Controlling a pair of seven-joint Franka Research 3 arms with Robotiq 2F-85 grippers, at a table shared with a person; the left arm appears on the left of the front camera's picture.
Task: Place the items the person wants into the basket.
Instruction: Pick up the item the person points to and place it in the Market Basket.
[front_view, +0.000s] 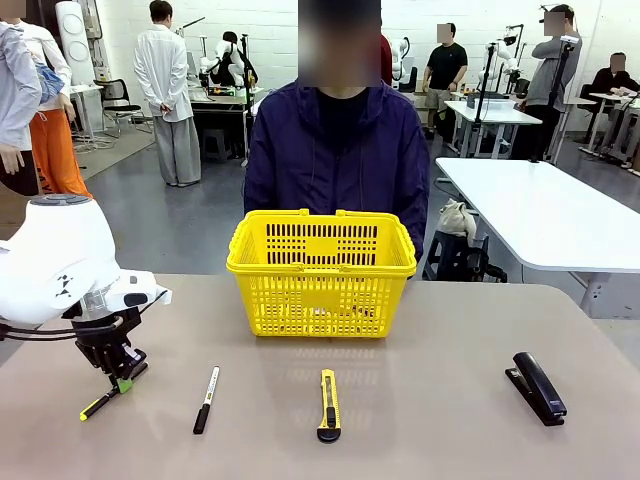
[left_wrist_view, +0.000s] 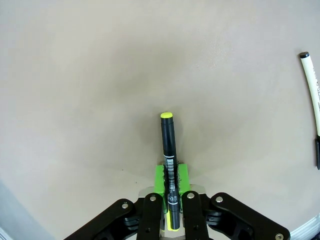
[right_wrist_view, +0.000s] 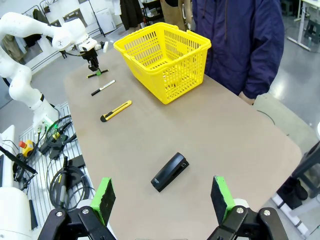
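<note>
Thin black pen (left_wrist_view: 168, 145), yellow tip, white barcode print, pinched between left fingers (left_wrist_view: 159, 179), right fingers (right_wrist_view: 104, 196) spread wide

A yellow-and-black utility knife (front_view: 328, 405) lies lengthwise on the tan table (front_view: 440, 440), with a closed black stapler (front_view: 538, 387) well apart to its right and a white table (front_view: 540, 215) far beyond it, back and right.

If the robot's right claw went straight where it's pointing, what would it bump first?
Probably the black stapler, lying on the table straight ahead of the open right gripper; depth is unclear, so maybe the table itself.
</note>
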